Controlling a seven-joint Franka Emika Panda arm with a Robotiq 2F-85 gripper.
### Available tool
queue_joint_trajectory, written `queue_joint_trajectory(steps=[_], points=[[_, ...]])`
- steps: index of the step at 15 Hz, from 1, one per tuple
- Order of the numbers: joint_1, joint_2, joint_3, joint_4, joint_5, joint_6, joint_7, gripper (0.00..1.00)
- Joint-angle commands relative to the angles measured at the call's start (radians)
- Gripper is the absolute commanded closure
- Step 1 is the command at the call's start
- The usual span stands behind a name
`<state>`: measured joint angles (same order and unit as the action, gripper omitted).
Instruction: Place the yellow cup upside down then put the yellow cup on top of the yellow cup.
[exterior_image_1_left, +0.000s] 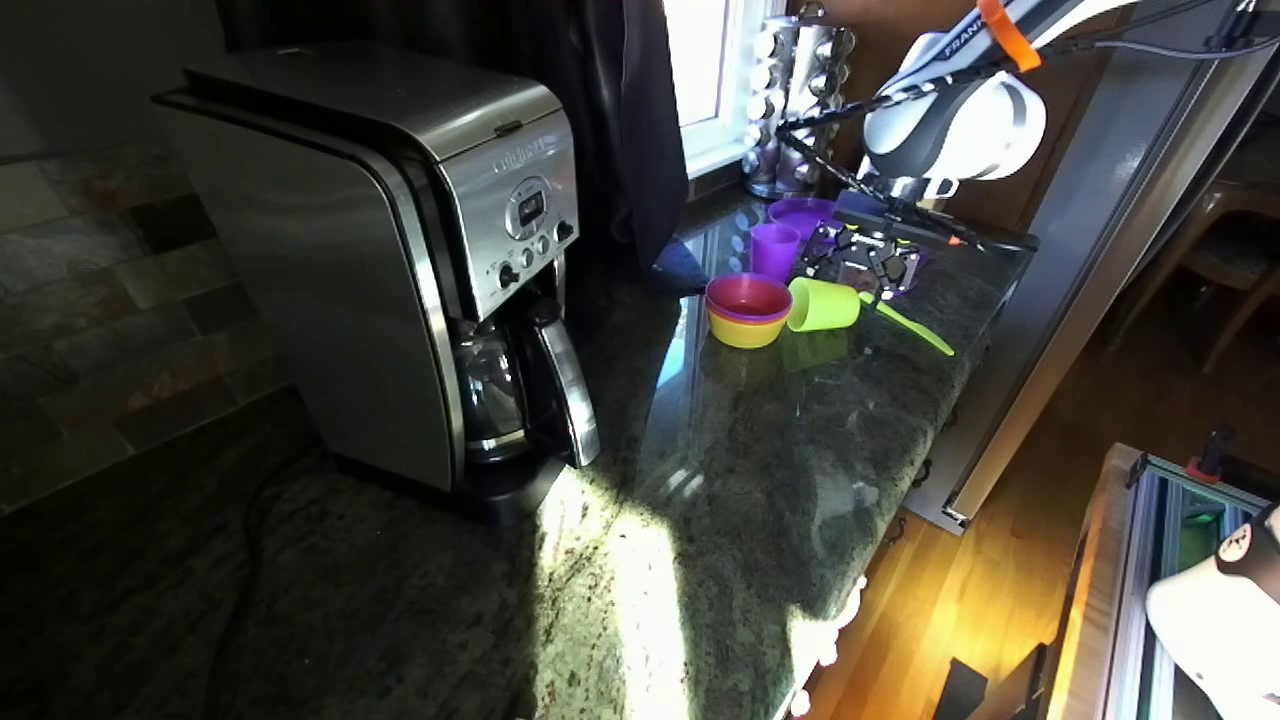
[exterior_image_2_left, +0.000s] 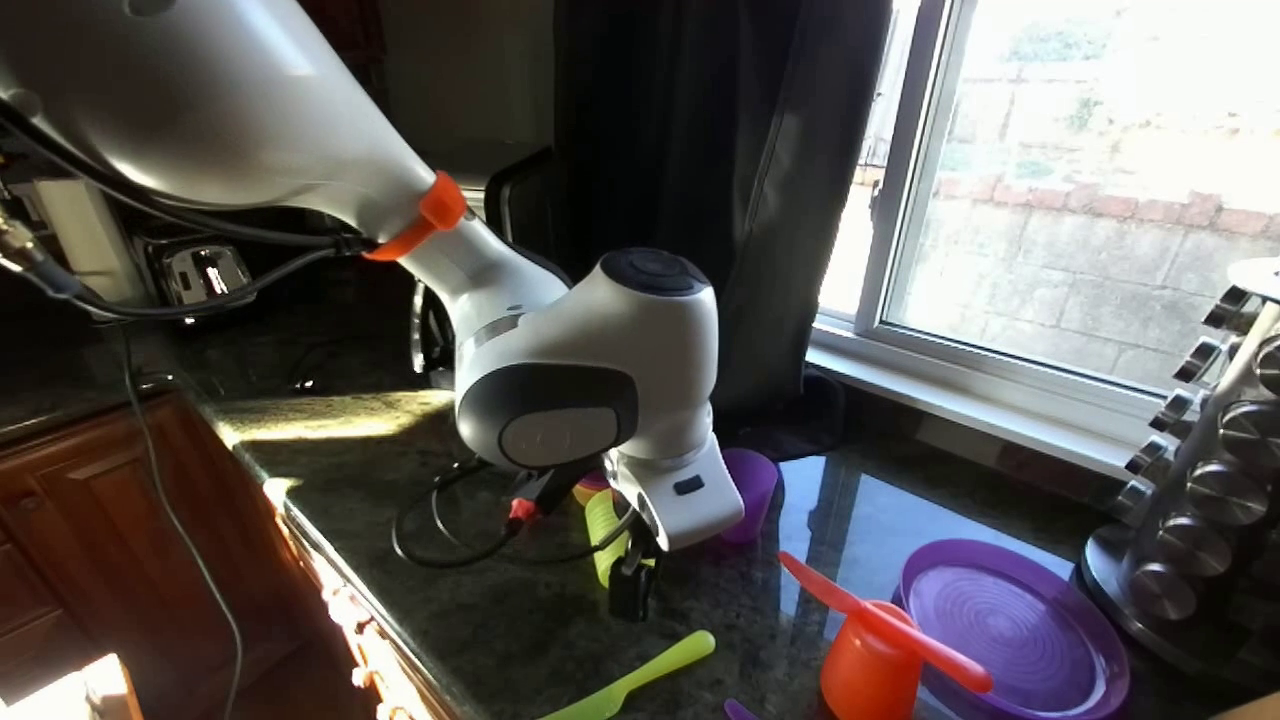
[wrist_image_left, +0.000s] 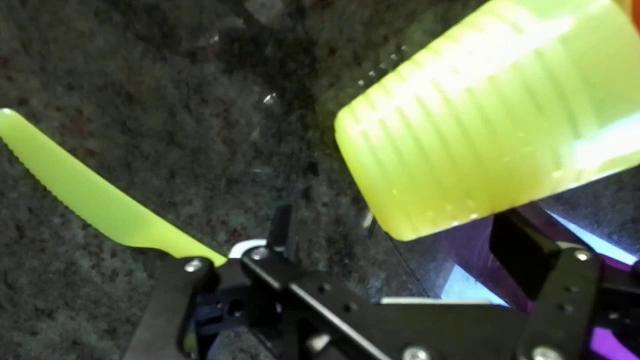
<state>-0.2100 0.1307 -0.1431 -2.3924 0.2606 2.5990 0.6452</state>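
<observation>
Robotiq gripper (wrist_image_left: 400, 231) is up close to the lens along the bottom of the wrist view, jaws spread wide and holding nothing. I'd guess they're wide like that to straddle the yellow-green tumbler (wrist_image_left: 480, 125), which lies on its side on the speckled stone countertop (wrist_image_left: 175, 110) just past the jaws, base facing them. One jaw sits right by its edge; can't tell if they touch. In an exterior view its mouth end points at the nested bowls (exterior_image_1_left: 747, 333), and maybe those keep it from rolling, though contact there is unclear too. Serrated knife (wrist_image_left: 100, 202) lying flat off to the side is probably just bystander stuff. Looks-wise, the tumbler's tapered and glossy, ringed with ridges, glare bleaching a stripe down it. Not flipped upside down yet, and I only spot one, so no clue what gets stacked on what.
</observation>
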Motion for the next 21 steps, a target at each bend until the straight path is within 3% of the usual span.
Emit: queue_joint_trajectory(steps=[1, 8, 21], points=[[-0.014, 0.009, -0.024, 0.062, 0.134, -0.142, -0.059, 0.00], [-0.030, 0.016, -0.072, 0.116, 0.252, -0.321, 0.032, 0.00], [-0.042, 0.065, -0.099, 0.147, 0.415, -0.401, 0.229, 0.00]])
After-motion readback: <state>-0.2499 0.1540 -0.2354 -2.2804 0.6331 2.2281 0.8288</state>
